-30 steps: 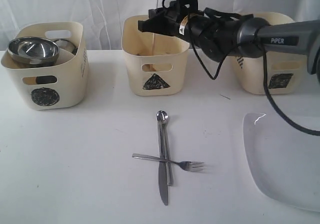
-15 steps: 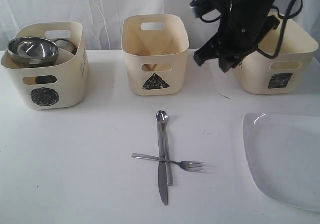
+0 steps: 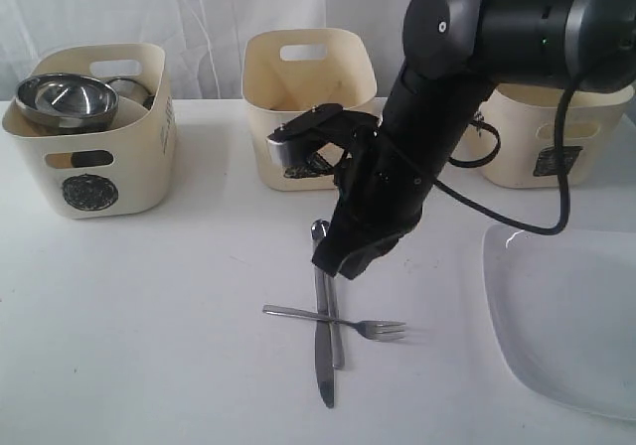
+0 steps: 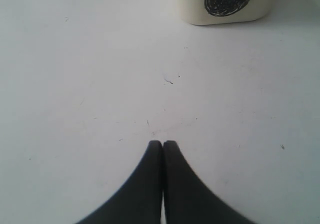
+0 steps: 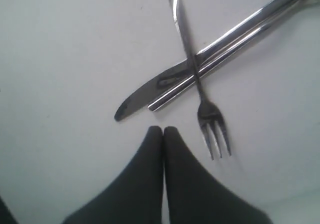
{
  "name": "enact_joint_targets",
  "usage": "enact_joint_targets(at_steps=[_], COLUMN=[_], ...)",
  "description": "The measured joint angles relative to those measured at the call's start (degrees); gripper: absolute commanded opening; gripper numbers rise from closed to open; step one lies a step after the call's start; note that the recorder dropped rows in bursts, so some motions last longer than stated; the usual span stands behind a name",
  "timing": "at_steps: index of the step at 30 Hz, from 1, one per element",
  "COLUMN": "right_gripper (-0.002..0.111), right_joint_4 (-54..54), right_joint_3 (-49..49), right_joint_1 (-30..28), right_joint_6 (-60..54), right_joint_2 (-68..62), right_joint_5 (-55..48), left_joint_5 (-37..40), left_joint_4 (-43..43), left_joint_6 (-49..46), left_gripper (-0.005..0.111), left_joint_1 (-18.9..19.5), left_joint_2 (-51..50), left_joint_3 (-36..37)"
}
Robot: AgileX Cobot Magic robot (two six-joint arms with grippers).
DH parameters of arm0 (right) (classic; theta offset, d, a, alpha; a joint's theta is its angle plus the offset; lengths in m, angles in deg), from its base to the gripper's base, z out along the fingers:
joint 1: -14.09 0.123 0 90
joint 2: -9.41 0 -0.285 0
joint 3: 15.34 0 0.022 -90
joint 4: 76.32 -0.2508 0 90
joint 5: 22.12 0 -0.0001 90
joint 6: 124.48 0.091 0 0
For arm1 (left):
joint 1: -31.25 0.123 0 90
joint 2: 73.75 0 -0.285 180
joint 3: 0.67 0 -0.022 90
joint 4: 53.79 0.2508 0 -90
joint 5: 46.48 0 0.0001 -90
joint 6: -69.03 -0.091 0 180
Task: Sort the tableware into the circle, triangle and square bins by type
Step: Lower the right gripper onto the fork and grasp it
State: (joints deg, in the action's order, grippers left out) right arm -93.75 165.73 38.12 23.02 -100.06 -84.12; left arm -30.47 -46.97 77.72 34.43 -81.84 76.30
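A steel spoon (image 3: 320, 232), knife (image 3: 324, 364) and fork (image 3: 350, 322) lie crossed at the table's middle. In the right wrist view the fork (image 5: 201, 94) lies over the knife (image 5: 145, 95) and the spoon handle (image 5: 235, 43). My right gripper (image 3: 336, 262) (image 5: 163, 130) is shut and empty; it hangs above the cutlery, with the fork tines close to its tips. A large white plate (image 3: 566, 316) lies at the right. The circle bin (image 3: 91, 182) holds a steel bowl (image 3: 65, 99) and a mug (image 3: 129, 89). My left gripper (image 4: 163, 143) is shut over bare table. Chopsticks and the white bowl are hidden.
The triangle bin (image 3: 298, 77) stands at the back middle, partly behind my right arm. The square bin (image 3: 542, 152) is at the back right behind the arm's cable. The circle bin's base (image 4: 225, 4) shows at the far edge of the left wrist view.
My right arm has swung from over the triangle bin, past the square bin, down over the cutlery at the table's middle. The cutlery and the bins have not moved.
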Motion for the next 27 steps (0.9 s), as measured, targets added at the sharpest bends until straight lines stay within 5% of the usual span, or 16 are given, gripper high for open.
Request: enact_joint_targets(at_steps=[8,27], right_gripper=[0.050,0.049], right_joint_4=[0.9,6.6], right_joint_3=[-0.1,-0.1], right_joint_1=[0.3,0.9], right_joint_6=[-10.2,-14.6], right_joint_2=[-1.7,-13.7], right_joint_5=[4.7,12.1], left_joint_5=[0.0,0.0], left_joint_4=[0.0,0.0], left_joint_6=[0.0,0.0], left_gripper=[0.000,0.000], left_joint_1=[0.0,0.0], left_joint_2=[0.0,0.0], left_joint_3=[0.0,0.0])
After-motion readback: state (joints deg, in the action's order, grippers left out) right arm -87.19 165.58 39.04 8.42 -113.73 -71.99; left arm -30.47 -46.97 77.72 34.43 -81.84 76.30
